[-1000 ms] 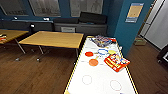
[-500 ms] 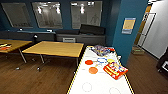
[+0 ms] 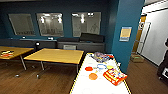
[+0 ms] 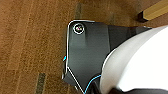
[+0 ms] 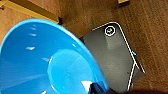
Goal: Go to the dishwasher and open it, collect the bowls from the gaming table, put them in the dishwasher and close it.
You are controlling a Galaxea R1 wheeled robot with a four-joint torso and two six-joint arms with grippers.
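fingers first: we cannot tell how either set stands, though a blue bowl looms close under our right wrist, above wood floor, which suggests we carry it off for loading. the gaming table, white with a yellow rim, lies ahead. near its far end sits a heap of colourful bags; toward its right edge a game box; mid-table, an orange bowl, a red-orange bowl and a pale blue-rimmed bowl await collecting. yellow-topped tables stand left. a person waits by the right wall.
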